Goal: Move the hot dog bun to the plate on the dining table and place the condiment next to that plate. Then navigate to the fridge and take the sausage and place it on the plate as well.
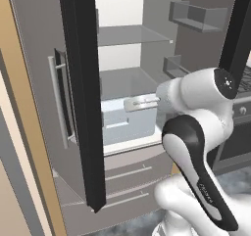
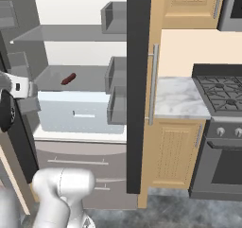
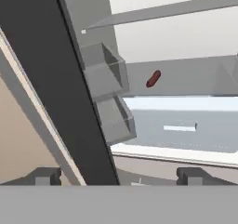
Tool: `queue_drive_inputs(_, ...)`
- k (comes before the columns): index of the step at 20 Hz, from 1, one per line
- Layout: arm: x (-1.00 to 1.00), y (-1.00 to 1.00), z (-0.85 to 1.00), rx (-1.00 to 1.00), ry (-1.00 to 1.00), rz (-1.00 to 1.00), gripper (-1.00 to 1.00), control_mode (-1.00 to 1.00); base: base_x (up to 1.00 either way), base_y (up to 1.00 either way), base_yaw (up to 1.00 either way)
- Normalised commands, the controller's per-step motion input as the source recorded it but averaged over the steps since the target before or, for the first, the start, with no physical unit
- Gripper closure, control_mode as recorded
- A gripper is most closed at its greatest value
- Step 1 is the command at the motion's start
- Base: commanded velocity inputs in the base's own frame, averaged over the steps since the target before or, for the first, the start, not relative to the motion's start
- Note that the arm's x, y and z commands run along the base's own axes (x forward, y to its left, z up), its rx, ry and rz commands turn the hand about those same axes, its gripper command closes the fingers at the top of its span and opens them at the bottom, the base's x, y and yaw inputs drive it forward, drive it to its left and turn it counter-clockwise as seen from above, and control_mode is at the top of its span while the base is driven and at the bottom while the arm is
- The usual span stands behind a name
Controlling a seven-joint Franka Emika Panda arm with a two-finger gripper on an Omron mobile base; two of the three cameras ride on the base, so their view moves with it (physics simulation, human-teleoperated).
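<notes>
The fridge (image 1: 122,49) stands open in front of me, pale grey inside with glass shelves. The sausage (image 2: 68,79), a small reddish-brown cylinder, lies on a glass shelf above the white drawer (image 2: 78,111); in the hand view the sausage (image 3: 153,78) sits ahead and slightly right of centre. My gripper (image 3: 119,176) is open, its fingertips (image 3: 44,175) wide apart with nothing between them. It is outside the fridge, above drawer height (image 1: 135,104), still short of the sausage. The hot dog bun, condiment, plate and dining table are out of view.
The fridge's dark door edges (image 1: 81,93) (image 2: 138,90) flank the opening. Grey door bins (image 2: 116,75) hang close to the right of the sausage shelf. A marble counter (image 2: 179,97), wooden cabinets (image 2: 172,151) and a stove (image 2: 222,90) lie further right.
</notes>
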Motion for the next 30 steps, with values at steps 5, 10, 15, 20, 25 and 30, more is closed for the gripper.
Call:
queue_drive_inputs(5,1.00,-0.96,0.00,0.00,0.11,-0.17,-1.00,-1.00,0.00,0.00,0.00)
queue_drive_inputs(10,1.00,-0.16,-0.16,0.00,0.10,-0.08,-1.00,-1.00,0.00,0.00,0.00)
queue_drive_inputs(15,1.00,0.07,-0.35,0.00,0.14,-0.04,-1.00,-1.00,0.00,0.00,0.00)
queue_drive_inputs(20,1.00,0.23,-0.42,0.00,0.14,0.00,-1.00,-1.00,0.00,0.00,0.00)
queue_drive_inputs(25,0.90,0.51,-0.26,0.01,0.05,0.02,-1.00,-1.00,0.00,0.00,0.00)
queue_drive_inputs(30,0.46,0.54,-0.10,0.03,0.00,0.10,-1.00,-1.00,0.00,0.00,0.00)
